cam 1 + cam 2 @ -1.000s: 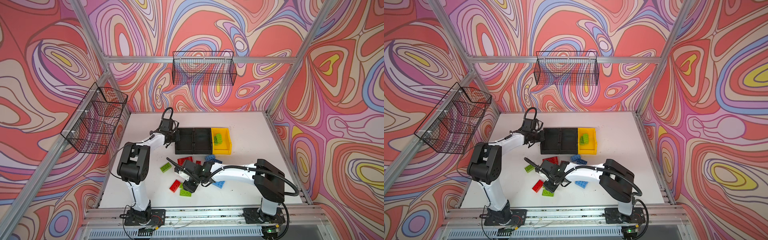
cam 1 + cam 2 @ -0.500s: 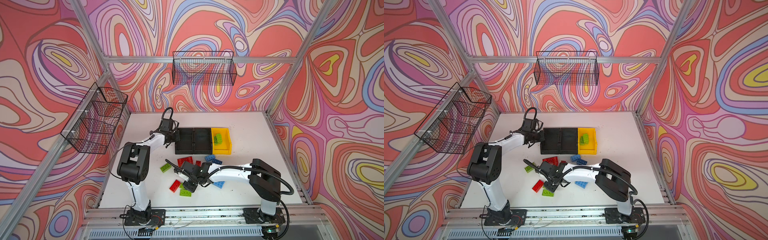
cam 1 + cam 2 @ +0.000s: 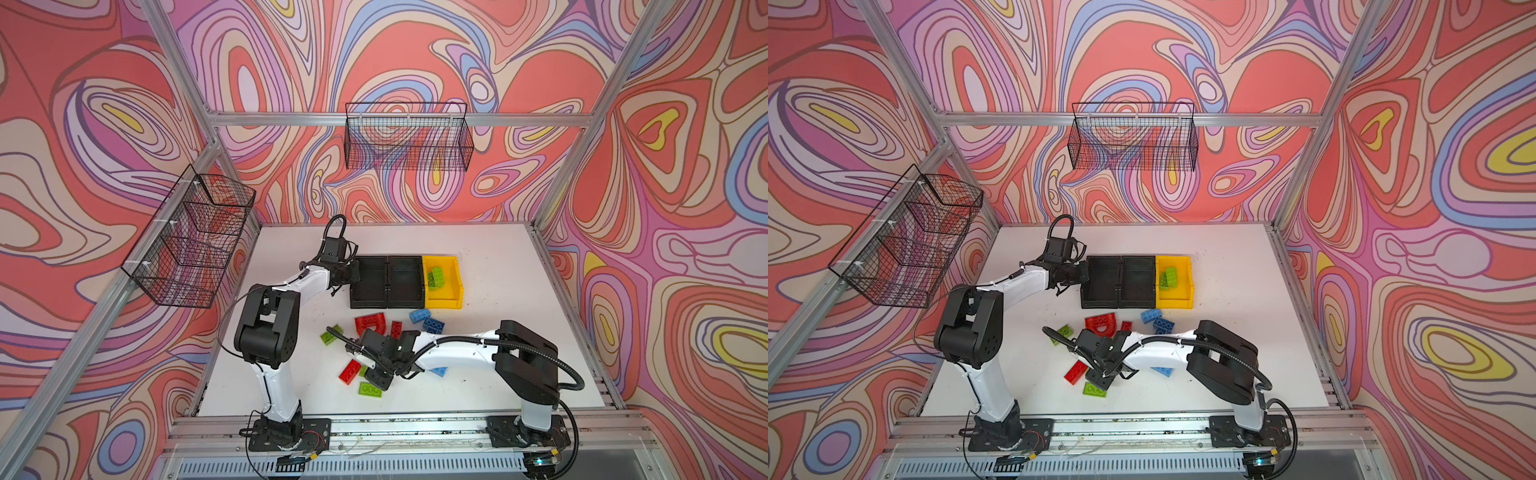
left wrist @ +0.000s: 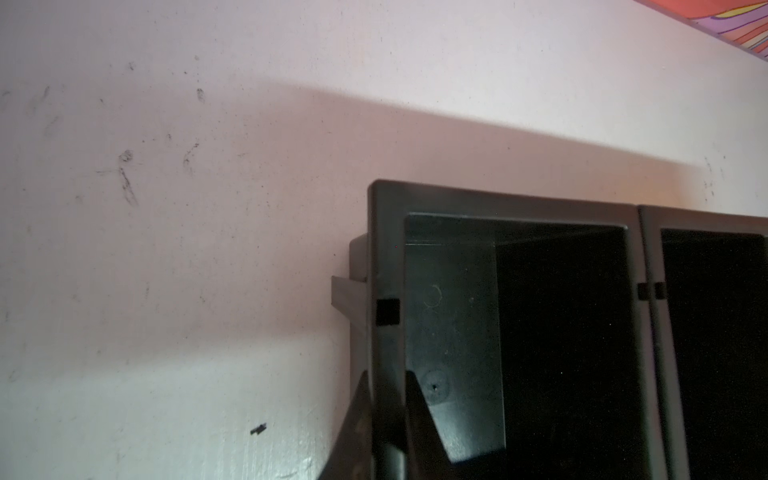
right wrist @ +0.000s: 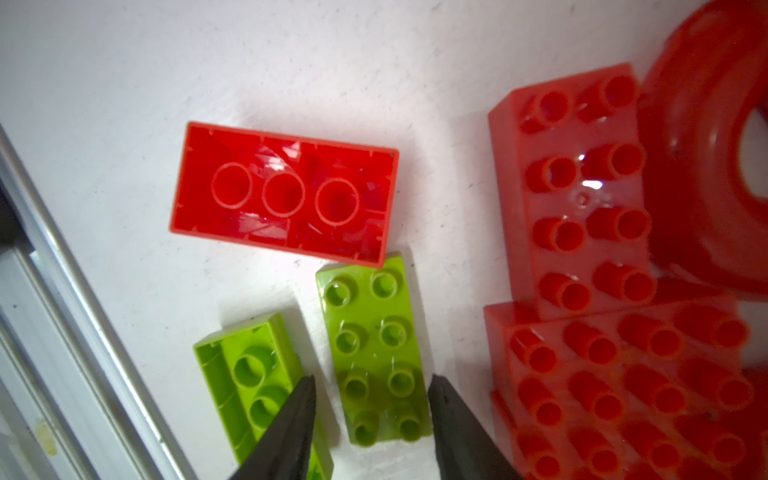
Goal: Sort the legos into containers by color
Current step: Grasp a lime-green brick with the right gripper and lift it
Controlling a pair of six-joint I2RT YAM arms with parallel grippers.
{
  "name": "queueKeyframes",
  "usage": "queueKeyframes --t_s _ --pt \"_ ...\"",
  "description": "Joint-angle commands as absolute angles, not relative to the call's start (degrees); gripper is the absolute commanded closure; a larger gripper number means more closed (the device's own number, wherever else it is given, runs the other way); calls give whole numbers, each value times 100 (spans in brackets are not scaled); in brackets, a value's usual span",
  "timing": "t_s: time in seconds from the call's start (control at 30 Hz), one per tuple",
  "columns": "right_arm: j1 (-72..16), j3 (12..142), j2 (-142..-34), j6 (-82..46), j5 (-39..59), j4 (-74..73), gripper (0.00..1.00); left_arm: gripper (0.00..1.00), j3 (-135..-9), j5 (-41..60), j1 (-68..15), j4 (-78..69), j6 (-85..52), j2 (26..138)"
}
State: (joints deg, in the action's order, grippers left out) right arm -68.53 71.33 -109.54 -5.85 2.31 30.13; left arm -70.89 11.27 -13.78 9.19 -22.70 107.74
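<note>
The containers stand in a row: two black bins (image 3: 388,302) and a yellow bin (image 3: 444,302) with green legos (image 3: 436,276) inside. My left gripper (image 4: 386,378) is shut on the outer side wall of the left black bin (image 4: 382,249), one finger inside and one outside. Loose legos lie in front: a red arch (image 3: 370,323), blue bricks (image 3: 426,320), a red brick (image 3: 350,371) and a green brick (image 3: 370,389). My right gripper (image 5: 372,380) is open, low over the table, its fingers either side of a studs-up green brick (image 5: 376,353) that lies flat.
In the right wrist view an upturned red brick (image 5: 284,193), an upturned green brick (image 5: 249,374) and studded red pieces (image 5: 582,195) crowd the gripper. The front aluminium rail (image 5: 62,332) runs close by. Black wire baskets (image 3: 409,141) (image 3: 191,241) hang on the walls.
The right arm has sunk a little lower over the loose bricks and its jaws have narrowed slightly. The left arm has stayed still on the bin wall.
</note>
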Motion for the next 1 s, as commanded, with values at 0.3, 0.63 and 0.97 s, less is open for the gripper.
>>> queueKeyframes --t_s 0.3,0.63,0.97 --pt "-6961 7172 -11343 -649 -33 2942 56 96 -7084 1151 -1368 1037 -2285 10741" --pt "-6952 6993 -10994 -868 -285 2919 69 96 -7084 1154 -1364 1029 -2285 10742" --pt "-6489 6905 -9862 -1165 -424 2826 70 96 -7075 1127 -1358 1028 -2277 10746"
